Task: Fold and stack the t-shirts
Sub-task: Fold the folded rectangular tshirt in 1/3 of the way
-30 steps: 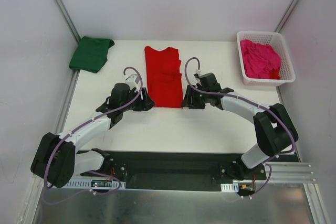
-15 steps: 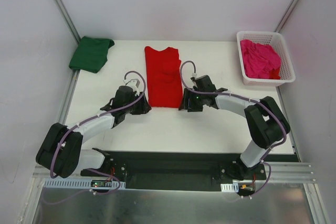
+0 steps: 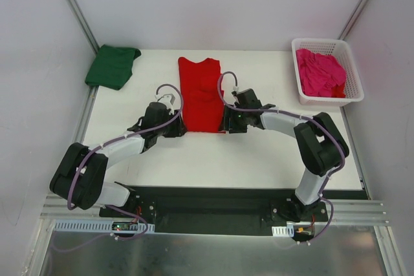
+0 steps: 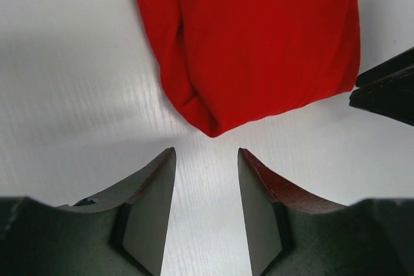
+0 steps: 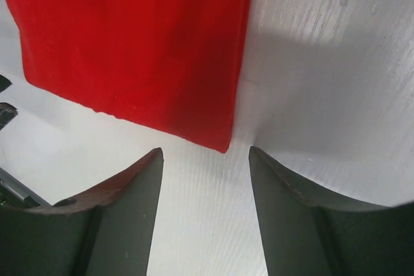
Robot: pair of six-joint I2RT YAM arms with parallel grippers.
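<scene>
A red t-shirt [image 3: 201, 95] lies folded into a long strip in the middle of the white table. My left gripper [image 3: 178, 128] is open at the strip's near left corner [image 4: 210, 127], which lies just ahead of the gap between its jaws. My right gripper [image 3: 226, 125] is open at the near right corner [image 5: 223, 143], likewise just short of it. Neither gripper holds cloth. A dark green t-shirt [image 3: 112, 66] lies folded at the far left corner. A magenta pink t-shirt [image 3: 319, 73] is crumpled in the basket.
The white lattice basket [image 3: 352, 79] stands at the far right of the table. White walls and metal posts close in the table's sides. In the left wrist view the right gripper's dark fingers [image 4: 388, 92] show beyond the red strip.
Both grippers have lowered at the near corners of the red t-shirt. The left jaws have narrowed somewhat.
</scene>
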